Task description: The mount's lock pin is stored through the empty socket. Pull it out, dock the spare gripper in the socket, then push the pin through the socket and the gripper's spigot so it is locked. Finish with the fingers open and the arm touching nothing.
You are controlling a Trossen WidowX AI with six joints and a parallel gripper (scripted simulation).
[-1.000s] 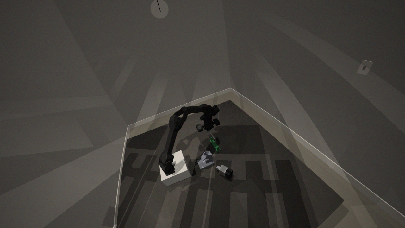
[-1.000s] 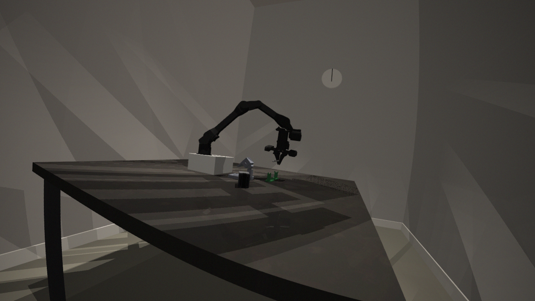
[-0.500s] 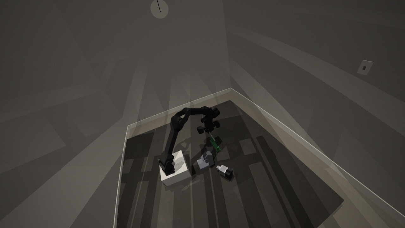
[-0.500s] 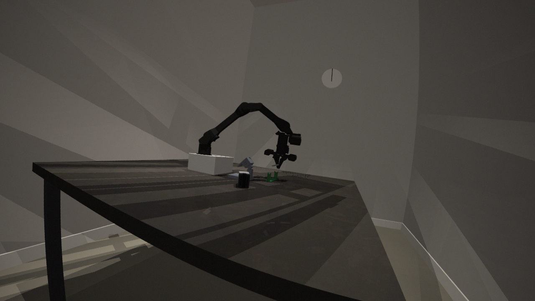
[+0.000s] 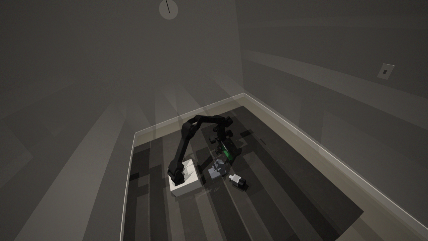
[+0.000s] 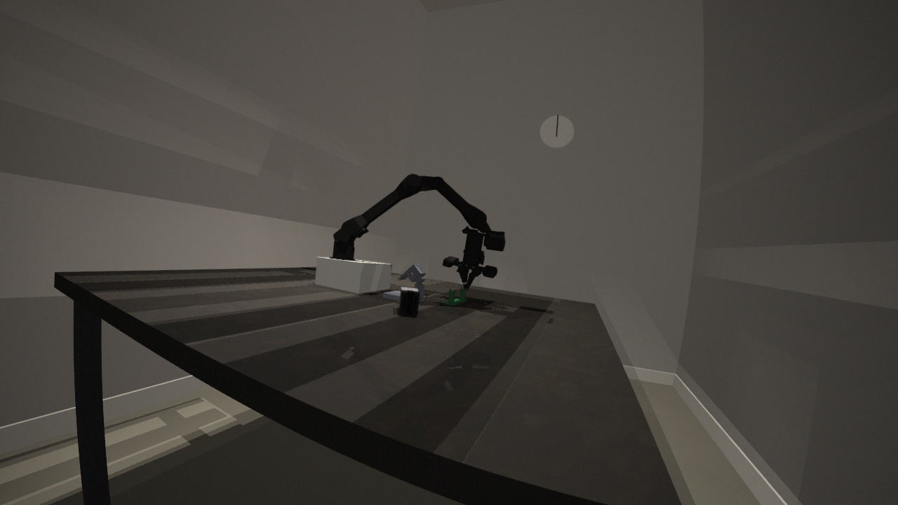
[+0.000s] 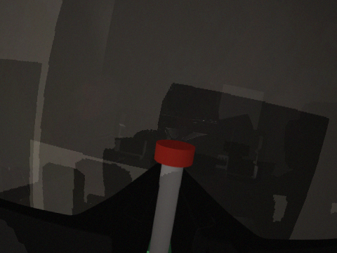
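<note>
My gripper (image 5: 222,142) (image 6: 466,288) (image 7: 168,173) is shut on the lock pin. The grey pin shaft (image 7: 166,211) runs down the wrist view, with its red head (image 7: 174,154) just beyond the fingertips. The fingers are low over the green two-post stand (image 5: 227,154) (image 6: 456,302); green edges show beside the shaft at the bottom of the wrist view. I cannot tell whether the pin touches the stand. The blue-grey mount (image 5: 215,173) (image 6: 412,273) stands between the stand and the arm's base, its tilted socket without the pin. The spare gripper (image 5: 237,179) (image 6: 409,303) lies apart from the mount, white end towards it.
The white base block (image 5: 187,187) (image 6: 351,275) under my arm is left of the mount. The dark table (image 5: 287,191) (image 6: 533,402) carries broad shadow bands. Its far edges lie beyond the stand, near the walls.
</note>
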